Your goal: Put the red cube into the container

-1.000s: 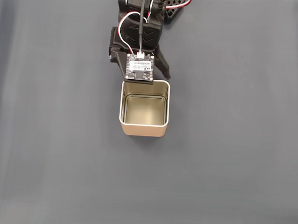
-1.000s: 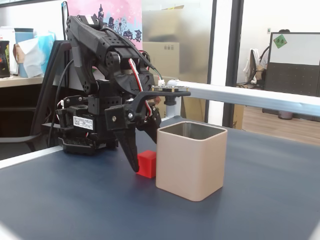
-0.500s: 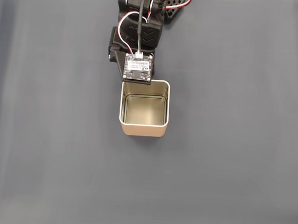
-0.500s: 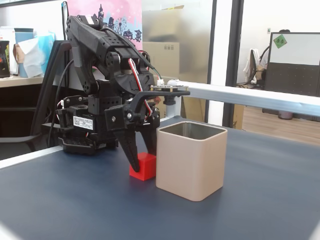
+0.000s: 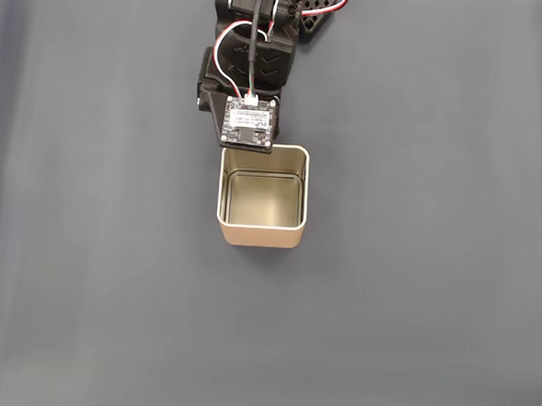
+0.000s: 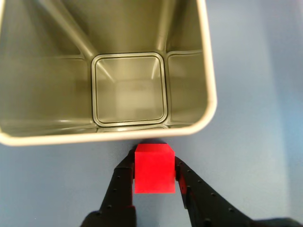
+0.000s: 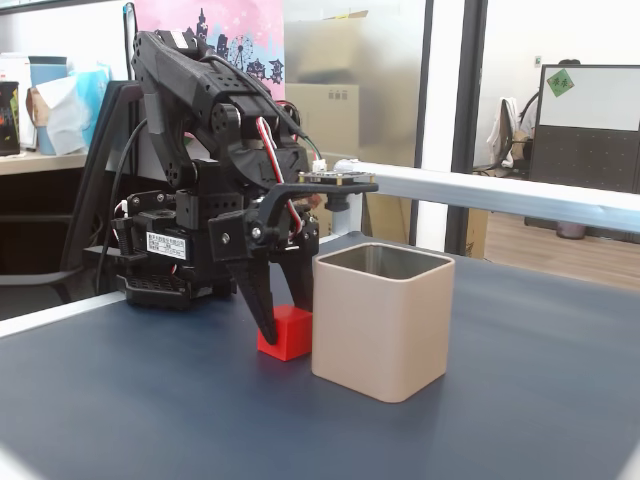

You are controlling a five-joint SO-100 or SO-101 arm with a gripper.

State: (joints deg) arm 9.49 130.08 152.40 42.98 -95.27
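Pincer closed on cube beside tin.
The pincer (image 6: 155, 165) grips the cube (image 6: 154, 168) between both fingers, on the desk (image 7: 150, 420), just outside the tin (image 6: 208, 101).

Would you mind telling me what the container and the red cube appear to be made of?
The container looks like thin metal: shiny brushed interior with reflections, matte cream-gold outside. The red cube has flat matte faces without gloss, probably plastic or painted wood; the pictures leave that open.

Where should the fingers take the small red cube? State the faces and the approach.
Take the small matte red cube by its two opposite flat side faces, from above: it sits square beside the pale gold metal tin, and the gripper straddles those faces.
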